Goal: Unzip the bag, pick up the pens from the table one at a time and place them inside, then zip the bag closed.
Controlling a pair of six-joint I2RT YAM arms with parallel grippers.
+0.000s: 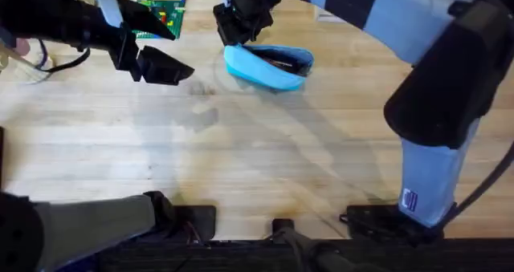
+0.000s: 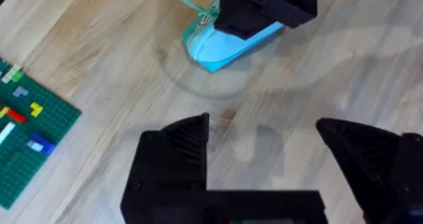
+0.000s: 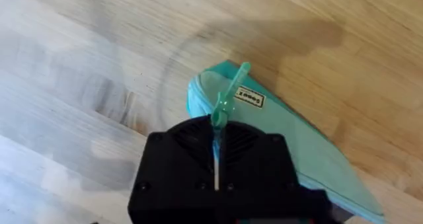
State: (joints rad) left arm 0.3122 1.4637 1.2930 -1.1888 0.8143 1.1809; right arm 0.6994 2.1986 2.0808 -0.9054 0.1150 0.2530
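The light blue bag lies at the far middle of the table, its zipper slit partly open along the top with a dark shape inside. The pens are hidden; I cannot tell whether that dark shape is them. My right gripper reaches across to the bag's left end and is shut on the green zipper pull, just above the bag. My left gripper hovers open over bare wood left of the bag, with nothing between its fingers. From there the bag sits under the right gripper.
A green brick baseplate with small coloured bricks lies at the far edge, left of the bag, also seen as the baseplate beside my left gripper. The right arm's large link crosses the table's right side. The near half of the tabletop is bare wood.
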